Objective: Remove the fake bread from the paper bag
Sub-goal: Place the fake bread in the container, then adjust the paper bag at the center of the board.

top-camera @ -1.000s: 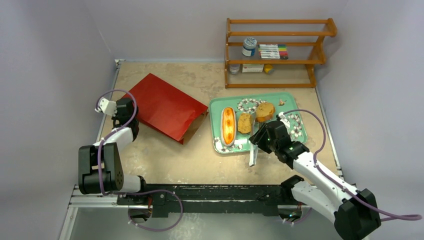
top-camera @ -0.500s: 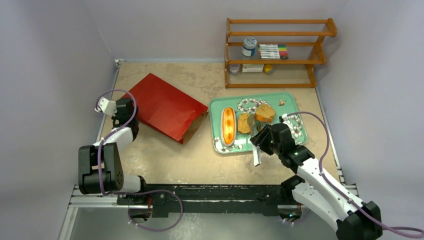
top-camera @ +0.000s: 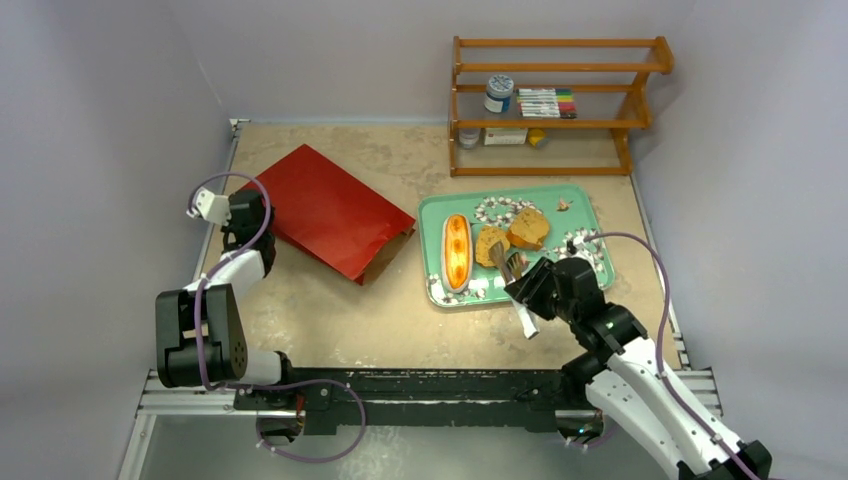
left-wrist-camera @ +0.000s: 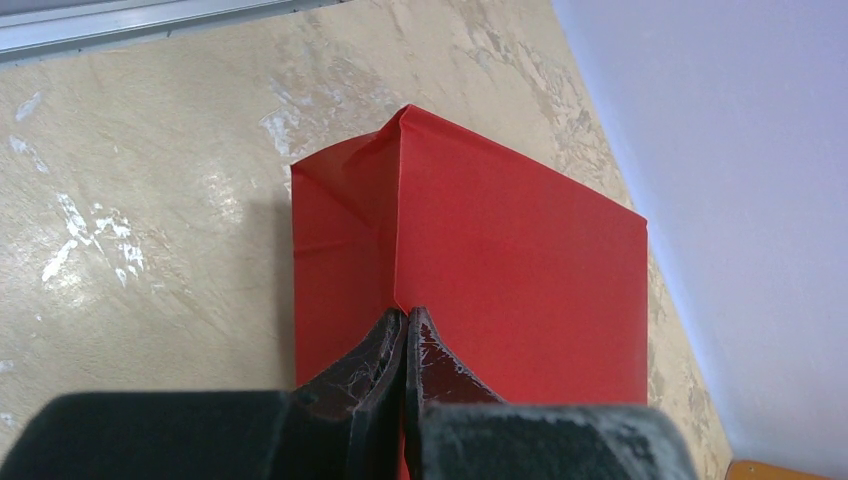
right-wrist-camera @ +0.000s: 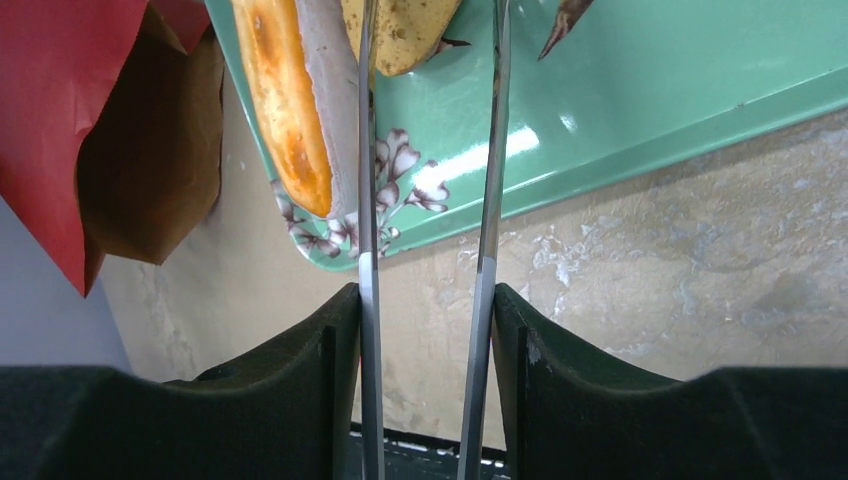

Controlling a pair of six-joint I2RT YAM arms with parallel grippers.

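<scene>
Beyond the right pincer point(right-wrist-camera: 428, 300) and its tongs point(right-wrist-camera: 367, 180) lies the fake bread point(right-wrist-camera: 285, 90).

Soft, even light from above fills the top view, and the table point(top-camera: 400, 320) is sharp throughout. In the left wrist view the paper bag point(left-wrist-camera: 510, 250) is crisp and throws a faint shadow to its left, while the near left gripper point(left-wrist-camera: 405, 318) is dark and blurred. In the right wrist view white glare streaks the tray point(right-wrist-camera: 650, 80) and the tongs point(right-wrist-camera: 368, 200) gleam.
</scene>
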